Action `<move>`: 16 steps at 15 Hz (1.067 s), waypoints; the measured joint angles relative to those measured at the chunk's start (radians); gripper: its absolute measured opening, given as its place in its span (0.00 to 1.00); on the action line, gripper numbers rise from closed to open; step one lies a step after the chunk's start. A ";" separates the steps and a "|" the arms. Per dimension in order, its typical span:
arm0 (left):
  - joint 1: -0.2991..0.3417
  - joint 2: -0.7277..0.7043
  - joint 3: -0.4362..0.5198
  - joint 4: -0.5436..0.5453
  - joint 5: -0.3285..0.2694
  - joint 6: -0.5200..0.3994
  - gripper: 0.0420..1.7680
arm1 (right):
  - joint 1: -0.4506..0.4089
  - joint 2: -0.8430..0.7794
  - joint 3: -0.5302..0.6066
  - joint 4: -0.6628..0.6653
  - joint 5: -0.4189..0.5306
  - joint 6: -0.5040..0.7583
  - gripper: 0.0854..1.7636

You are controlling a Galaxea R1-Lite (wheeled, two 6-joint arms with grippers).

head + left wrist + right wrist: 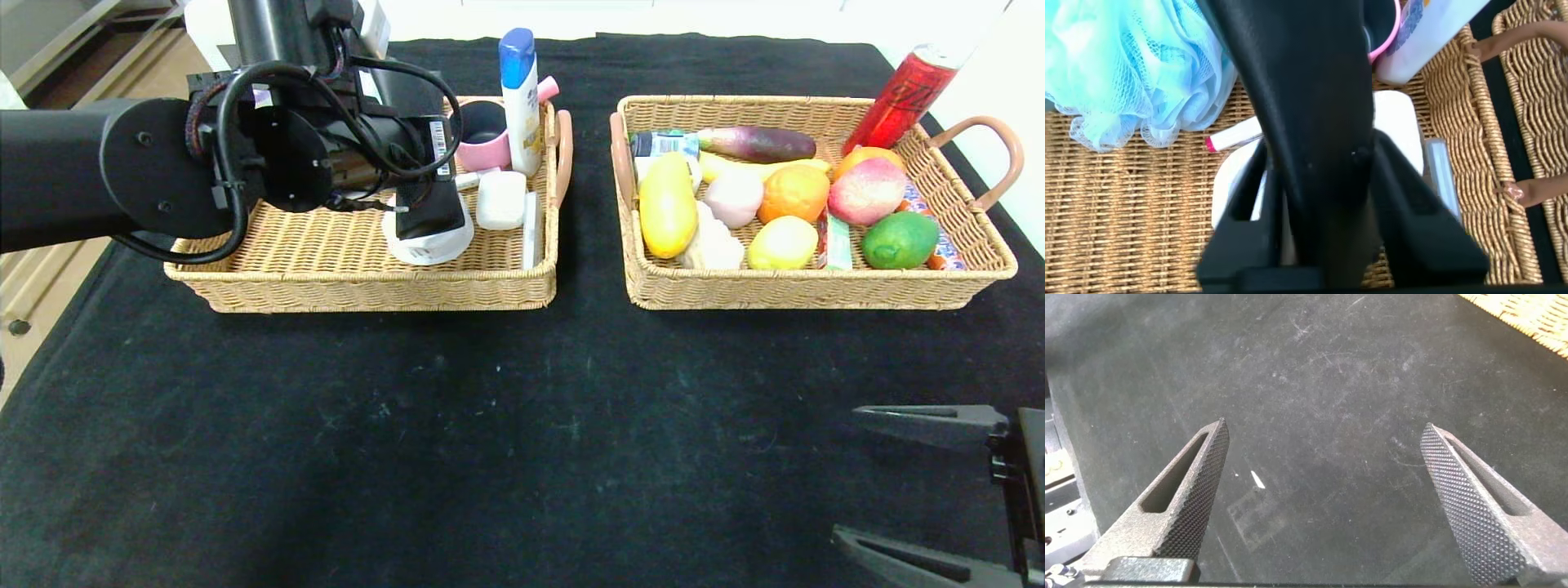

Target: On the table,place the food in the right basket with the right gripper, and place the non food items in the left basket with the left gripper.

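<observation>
My left gripper [430, 214] hangs over the left basket [326, 286], opening around the black soft pouch [437, 220], just above the white ridged tub [424, 245]. In the left wrist view the pouch [1298, 82] fills the space between the fingers of the left gripper [1319, 147], with the tub [1231, 196] below. The right basket [816, 290] holds the yellow loaf [667, 204], the lemon-like ball [782, 242] and the pinkish bun [733, 196]. The twisted roll is visible there too. My right gripper [849, 474] is open and empty low over the black table [490, 425] at the front right; it also shows in the right wrist view [1323, 437].
The left basket also holds a shampoo bottle [520, 98], a pink cup [483, 135], a white box [500, 198] and blue netting [1127, 65]. The right basket holds other fruit, an eggplant [759, 143] and a red can [902, 98]. The table edge runs along the left.
</observation>
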 joint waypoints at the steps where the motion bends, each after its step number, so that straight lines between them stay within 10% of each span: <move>1: 0.000 0.001 0.000 0.000 0.001 0.000 0.50 | 0.000 0.000 0.000 0.000 0.000 0.000 0.97; 11: -0.003 -0.014 0.019 0.020 0.008 0.001 0.84 | -0.002 -0.002 -0.001 -0.001 0.000 0.000 0.97; 16: -0.009 -0.106 0.178 0.020 0.001 0.004 0.90 | -0.003 -0.001 -0.004 -0.002 -0.002 0.000 0.97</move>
